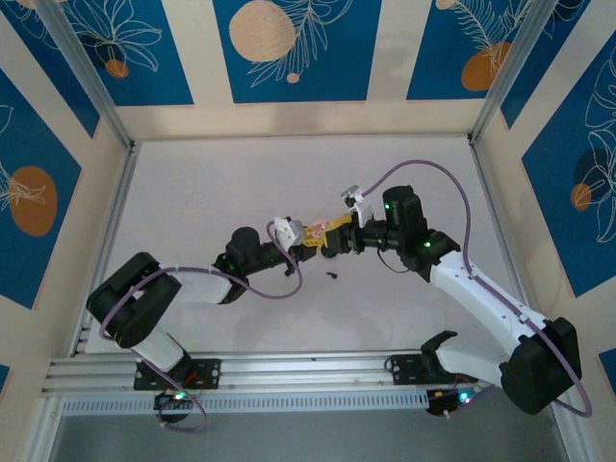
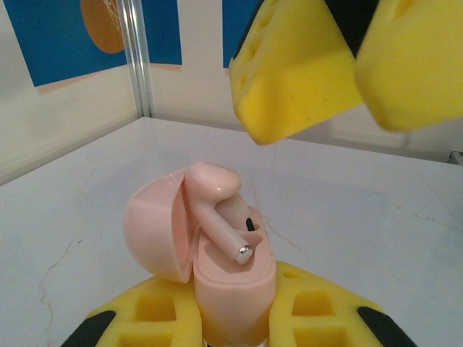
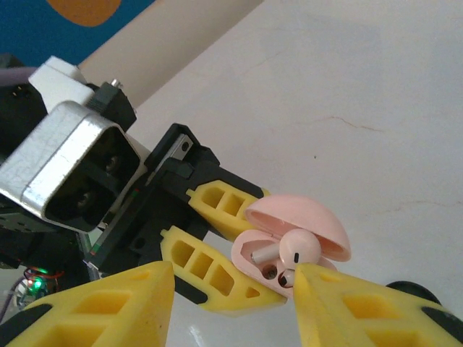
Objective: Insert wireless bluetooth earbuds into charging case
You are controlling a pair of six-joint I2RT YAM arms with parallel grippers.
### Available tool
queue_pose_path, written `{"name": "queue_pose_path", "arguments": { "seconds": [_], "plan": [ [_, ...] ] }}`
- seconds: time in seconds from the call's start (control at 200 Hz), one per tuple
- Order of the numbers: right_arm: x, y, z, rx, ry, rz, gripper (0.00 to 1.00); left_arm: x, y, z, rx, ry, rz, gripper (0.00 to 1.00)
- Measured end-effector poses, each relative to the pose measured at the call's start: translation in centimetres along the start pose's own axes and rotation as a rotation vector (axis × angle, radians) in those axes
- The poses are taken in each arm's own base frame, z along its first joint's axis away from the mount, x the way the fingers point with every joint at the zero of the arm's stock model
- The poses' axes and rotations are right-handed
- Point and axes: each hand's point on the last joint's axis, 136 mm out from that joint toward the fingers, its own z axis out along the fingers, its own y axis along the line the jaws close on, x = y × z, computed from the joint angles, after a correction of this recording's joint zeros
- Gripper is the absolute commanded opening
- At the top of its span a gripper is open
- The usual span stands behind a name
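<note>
Your left gripper (image 2: 235, 318) clenched the pink charging case (image 2: 231, 289), with a pink earbud (image 2: 213, 191) lying crooked across its socket. Your released right gripper (image 3: 233, 278) needed to press it down squarely and gently.

No readable text, no labels, brands, numbers or signs anywhere in view

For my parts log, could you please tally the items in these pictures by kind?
Charging case: 1
Earbud: 1 clearly seen, lying across the open case
Small dark bit: 1
End effectors: 2 (left end effector, right end effector)
Round black object: 1
Total: 6
</note>
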Motion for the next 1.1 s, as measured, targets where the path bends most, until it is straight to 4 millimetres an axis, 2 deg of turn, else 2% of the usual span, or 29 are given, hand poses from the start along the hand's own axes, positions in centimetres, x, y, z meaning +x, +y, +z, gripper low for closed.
{"name": "queue_pose_path", "arguments": {
  "seconds": [0.125,0.315,0.535,0.8,1.095],
  "plan": [
    [-0.4,-0.7,-0.5,0.009,-0.017,0.041,0.46,-0.1,0.0,0.0,0.000,-0.002,0.001,0.05],
    [-0.3,-2.1,-1.5,0.027,-0.006,0.198,0.43,0.1,0.0,0.0,0.000,0.001,0.004,0.05],
    [-1.2,-0.5,-1.9,-0.056,0.016,0.331,0.39,0.1,0.0,-0.1,0.000,0.003,0.003,0.05],
    [-0.9,-0.8,-0.9,-0.071,0.085,0.466,0.37,0.2,0.0,-0.1,0.000,0.004,0.003,0.05],
    [0.1,-1.6,0.2,-0.066,0.129,0.517,0.36,0.2,0.0,-0.1,0.000,0.004,0.003,0.05]
  ]
}}
